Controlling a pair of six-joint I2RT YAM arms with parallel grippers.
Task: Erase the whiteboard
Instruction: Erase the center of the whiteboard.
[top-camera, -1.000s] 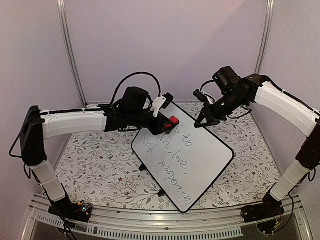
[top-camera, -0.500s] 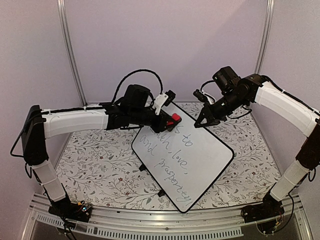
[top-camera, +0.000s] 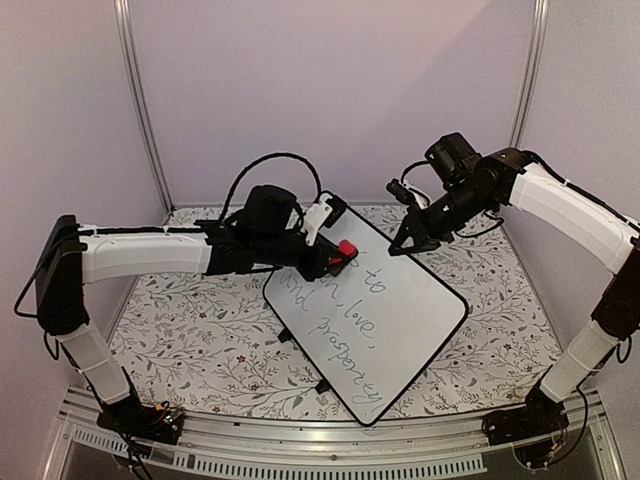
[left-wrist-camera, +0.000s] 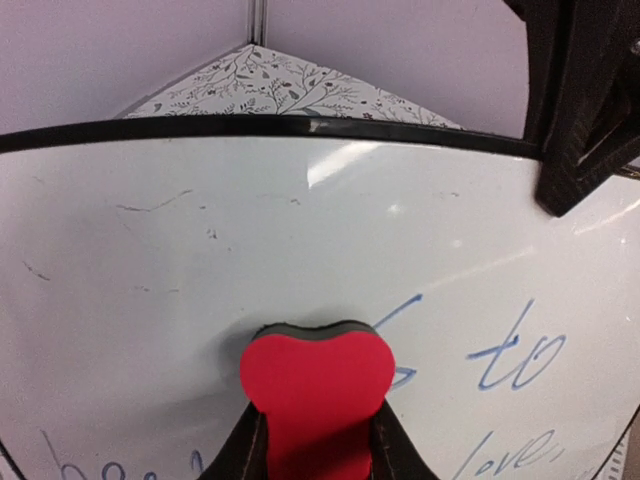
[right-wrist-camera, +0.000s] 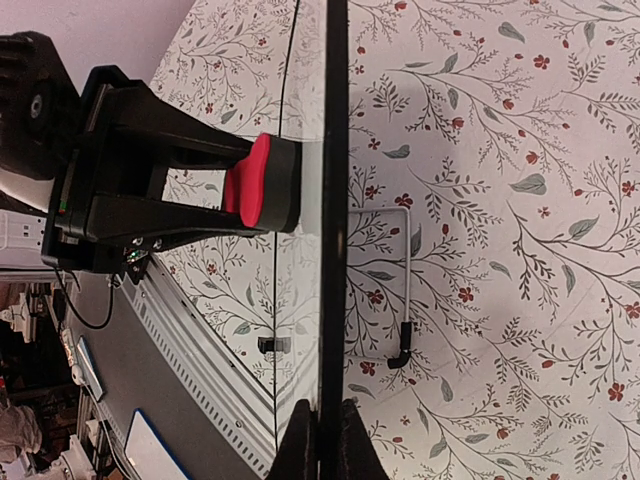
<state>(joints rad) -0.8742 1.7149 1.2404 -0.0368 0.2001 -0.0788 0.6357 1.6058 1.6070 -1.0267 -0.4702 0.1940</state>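
Note:
The whiteboard (top-camera: 400, 310) is a white board with a black rim, propped tilted on the table, with blue cursive writing. My left gripper (top-camera: 335, 255) is shut on a red eraser (top-camera: 345, 247) and presses it on the board's upper part. In the left wrist view the eraser (left-wrist-camera: 318, 385) sits against the board (left-wrist-camera: 250, 250) just left of the word "to", with wiped surface above. My right gripper (top-camera: 403, 246) is shut on the board's far rim. In the right wrist view the rim (right-wrist-camera: 334, 200) runs edge-on between its fingers (right-wrist-camera: 298, 450).
The table (top-camera: 190, 330) has a floral cloth. A thin wire stand (right-wrist-camera: 408, 290) props the board from behind. Metal posts (top-camera: 140, 100) and plain walls enclose the cell. An aluminium rail (top-camera: 300, 440) runs along the near edge.
My left gripper has shifted the eraser slightly up and right, then back down-left over the board's top writing. The right gripper and the board have stayed still.

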